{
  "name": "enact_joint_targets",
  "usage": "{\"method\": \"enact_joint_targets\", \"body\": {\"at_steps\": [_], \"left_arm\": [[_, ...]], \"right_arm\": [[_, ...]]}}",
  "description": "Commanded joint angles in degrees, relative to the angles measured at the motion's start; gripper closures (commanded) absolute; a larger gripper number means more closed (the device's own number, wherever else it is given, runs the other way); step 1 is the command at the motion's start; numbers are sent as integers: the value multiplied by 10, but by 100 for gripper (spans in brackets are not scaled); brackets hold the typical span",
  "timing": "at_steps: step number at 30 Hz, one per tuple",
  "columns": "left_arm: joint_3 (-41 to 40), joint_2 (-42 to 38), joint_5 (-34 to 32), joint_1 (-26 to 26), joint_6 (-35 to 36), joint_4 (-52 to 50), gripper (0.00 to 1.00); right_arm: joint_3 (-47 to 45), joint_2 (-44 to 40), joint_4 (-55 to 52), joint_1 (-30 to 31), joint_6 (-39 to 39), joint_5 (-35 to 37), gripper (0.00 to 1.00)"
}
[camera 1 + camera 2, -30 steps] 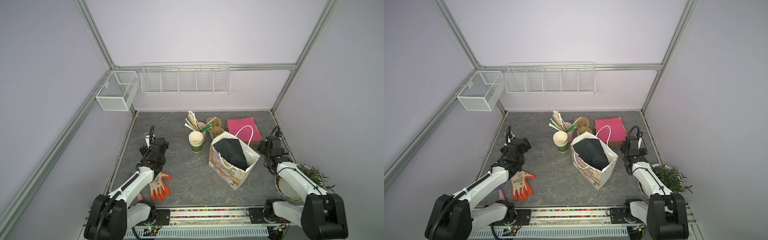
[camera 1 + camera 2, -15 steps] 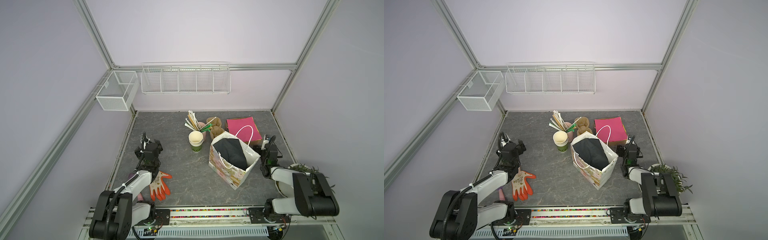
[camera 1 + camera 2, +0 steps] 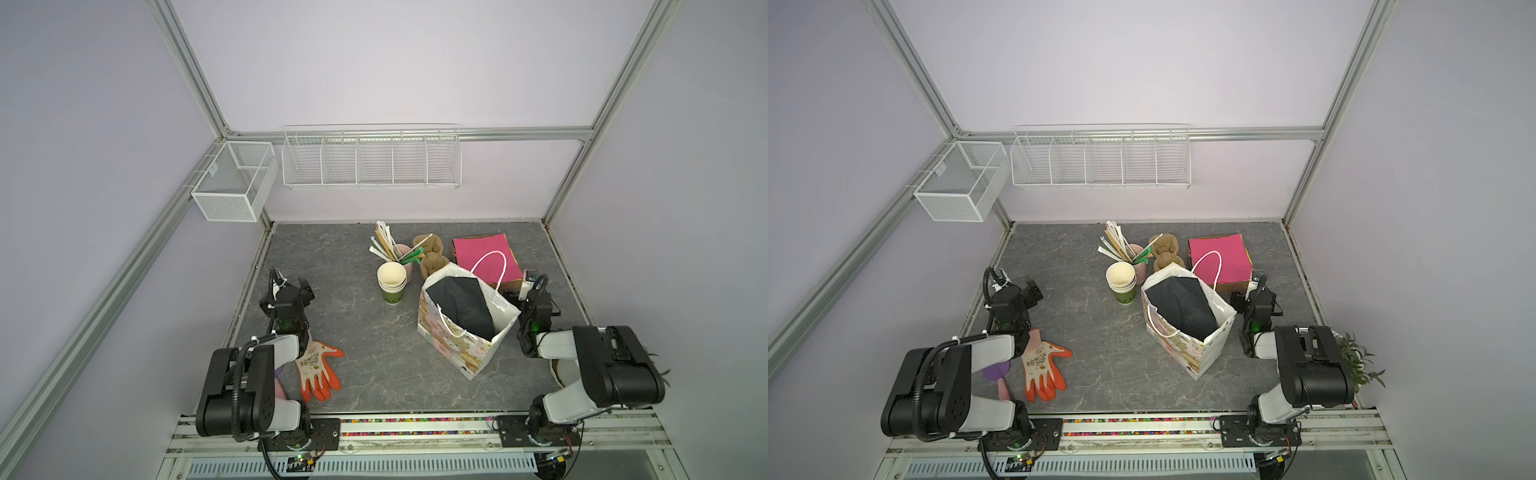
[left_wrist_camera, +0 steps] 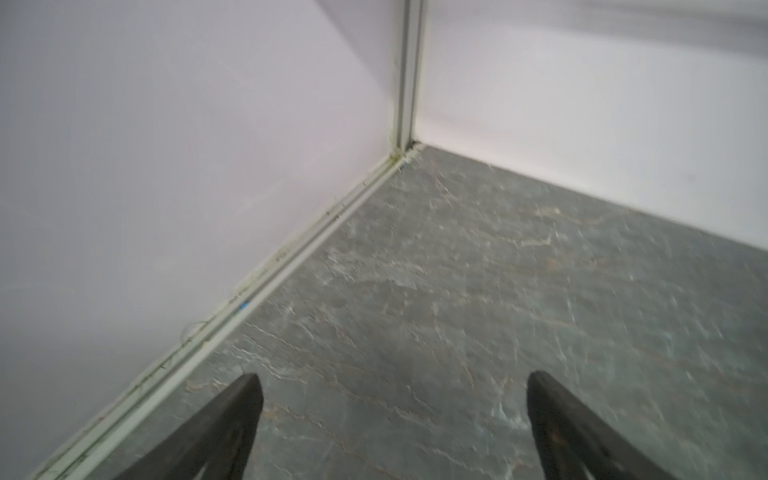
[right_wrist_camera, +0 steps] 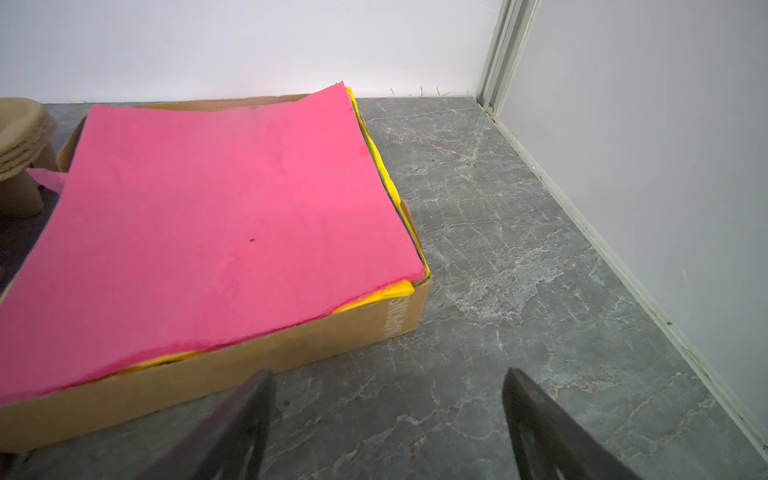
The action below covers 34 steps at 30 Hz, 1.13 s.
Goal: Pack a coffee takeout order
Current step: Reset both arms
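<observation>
On the table (image 3: 353,332) the bag (image 3: 453,353) stands where it stood a second ago, while both arms have folded back toward their bases. The left gripper (image 4: 390,382) is spread wide and empty over bare table near the left wall. The right gripper (image 5: 388,376), also spread and empty, is just beside the box (image 5: 291,345) of pink paper. A crumpled black sheet (image 3: 461,305) fills the bag's mouth, hiding what lies beneath. The brown pulp carriers (image 3: 1165,251) sit stacked behind the bag.
</observation>
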Motion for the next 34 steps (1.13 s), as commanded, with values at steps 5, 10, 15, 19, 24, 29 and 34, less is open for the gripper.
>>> {"method": "enact_joint_targets", "body": {"at_steps": [5, 10, 15, 19, 24, 29, 34], "left_arm": [[5, 38, 43, -12, 35, 56, 1], [-4, 47, 33, -19, 45, 85, 1], [-14, 59, 27, -23, 48, 123, 1], [-14, 59, 26, -23, 48, 126, 1], [-13, 60, 25, -23, 47, 125, 1], [-14, 60, 25, -23, 48, 125, 1], [-14, 60, 26, -23, 48, 126, 1]], "right_arm": [[7, -2, 16, 3, -14, 9, 12], [7, -4, 15, 4, -14, 9, 12], [6, -4, 17, 12, -19, 22, 12], [5, -1, 22, 17, -23, 29, 12], [7, 0, 19, 16, -20, 28, 12], [10, 1, 16, 15, -19, 28, 12], [9, -1, 17, 10, -16, 19, 12]]}}
